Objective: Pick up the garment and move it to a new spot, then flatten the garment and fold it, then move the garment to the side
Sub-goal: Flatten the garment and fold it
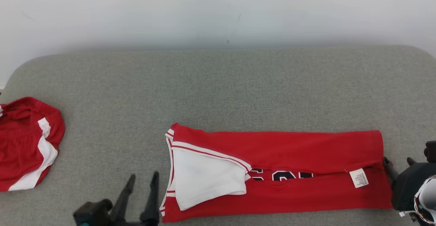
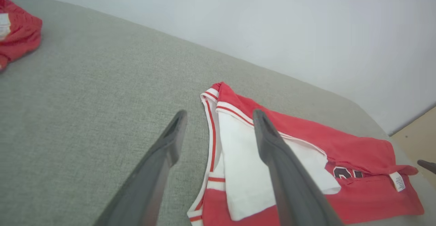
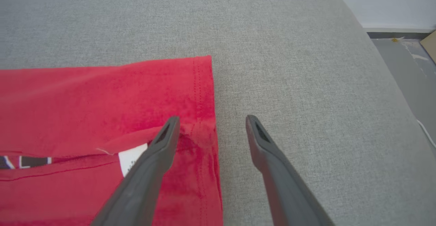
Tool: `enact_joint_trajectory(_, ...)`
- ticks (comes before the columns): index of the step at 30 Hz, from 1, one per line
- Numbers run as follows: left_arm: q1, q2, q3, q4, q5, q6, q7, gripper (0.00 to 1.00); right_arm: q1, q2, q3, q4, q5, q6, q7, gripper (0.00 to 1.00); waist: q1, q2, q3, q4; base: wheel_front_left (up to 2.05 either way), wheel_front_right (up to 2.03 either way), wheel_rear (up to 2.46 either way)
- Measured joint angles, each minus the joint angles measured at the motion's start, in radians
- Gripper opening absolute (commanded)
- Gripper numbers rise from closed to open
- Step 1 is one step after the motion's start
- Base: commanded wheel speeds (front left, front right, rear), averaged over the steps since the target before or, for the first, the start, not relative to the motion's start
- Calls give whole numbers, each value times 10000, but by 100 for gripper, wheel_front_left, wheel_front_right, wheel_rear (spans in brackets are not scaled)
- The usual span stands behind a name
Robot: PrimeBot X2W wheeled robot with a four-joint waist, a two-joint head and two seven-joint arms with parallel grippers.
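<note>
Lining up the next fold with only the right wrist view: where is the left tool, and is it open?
Observer: The left tool stands open beside the striped-trim end of the jersey, gripping nothing.
Operator: How does that end lie?
Observer: A white panel lies turned out over the red there.
Operator: Anything else on the cushion?
Observer: A second red and white garment lies bunched at the left edge of the cushion, well apart from the jersey.
</note>
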Motion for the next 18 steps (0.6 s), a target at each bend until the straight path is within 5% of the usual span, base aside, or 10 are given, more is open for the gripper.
enact_joint_trajectory(10,952,-917,2742,-1160,3091,-1164,-98,100,495,1310,-1402,-1641,-261,0,1728,100,0,0,-67,-109,0,0,0)
enact_joint_trajectory(18,1552,-1448,4002,-932,4274,-1810,-100,100,293,1760,-2314,-2153,-617,0,3175,100,0,1,6,-34,0,0,0)
